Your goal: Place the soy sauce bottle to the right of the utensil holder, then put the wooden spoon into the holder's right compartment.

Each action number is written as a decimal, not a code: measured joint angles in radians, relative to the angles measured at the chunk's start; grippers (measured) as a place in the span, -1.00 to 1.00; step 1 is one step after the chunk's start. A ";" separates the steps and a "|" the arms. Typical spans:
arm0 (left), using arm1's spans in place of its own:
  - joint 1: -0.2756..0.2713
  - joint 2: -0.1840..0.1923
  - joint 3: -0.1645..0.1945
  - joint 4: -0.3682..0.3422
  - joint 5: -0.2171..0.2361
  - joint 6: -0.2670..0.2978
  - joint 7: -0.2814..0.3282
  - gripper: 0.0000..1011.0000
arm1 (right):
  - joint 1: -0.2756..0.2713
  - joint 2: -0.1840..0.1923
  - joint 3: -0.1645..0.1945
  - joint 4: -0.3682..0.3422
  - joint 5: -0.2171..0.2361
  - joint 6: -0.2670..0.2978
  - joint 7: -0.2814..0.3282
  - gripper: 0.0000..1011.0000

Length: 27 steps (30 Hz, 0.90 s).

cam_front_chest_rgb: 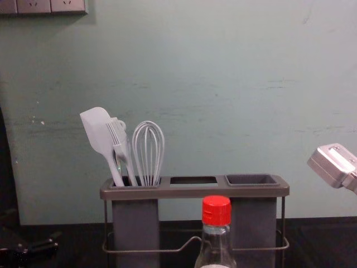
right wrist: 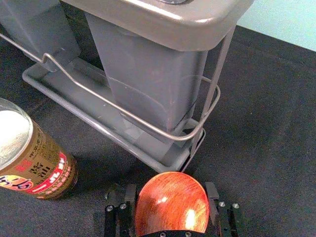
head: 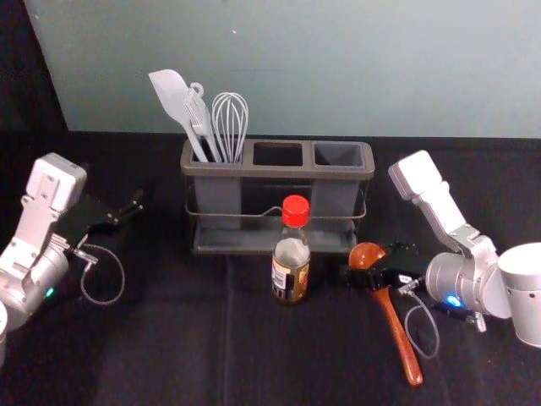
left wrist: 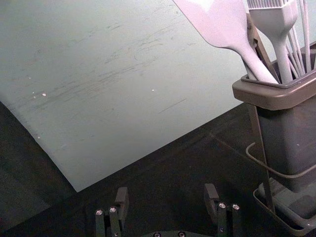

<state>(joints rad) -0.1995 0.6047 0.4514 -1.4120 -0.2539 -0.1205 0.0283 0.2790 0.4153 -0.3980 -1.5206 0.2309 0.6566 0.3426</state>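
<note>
carefully set, the right gripper [head: 372, 265] is out in front of the holder's right end, pinching the wooden spoon [head: 402, 342] by its bowl, one finger pressed against either side. the handle slants back toward the robot; whether the spoon touches the table [head: 177, 355], i can't tell.

just beside it, toward the robot's left, the soy sauce bottle [head: 291, 264] stands upright with its red cap on. it is in front of the utensil holder [head: 279, 169], a little right of the middle, rather than off the holder's right side.

behind them, the holder's right compartment [head: 336, 199] shows its open top. the left compartment [head: 217, 199] carries a pale spatula [head: 172, 97], a brush [head: 199, 118] and a whisk [head: 230, 123], all leaning up above the rim.

farthest out, the left gripper [head: 125, 213] hangs well apart from the bottle, out past the holder's left end, its fingers [left wrist: 122, 200] spread wide with a gap between them. a pale green wall [head: 287, 68] rises behind the table.
</note>
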 joint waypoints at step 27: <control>0.000 0.000 0.000 0.000 0.000 0.000 0.000 0.99 | -0.087 0.087 0.069 -0.247 0.028 0.102 0.072 0.68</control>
<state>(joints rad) -0.1996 0.6047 0.4514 -1.4120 -0.2539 -0.1205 0.0283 0.1923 0.5019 -0.3286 -1.7678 0.2585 0.7588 0.4150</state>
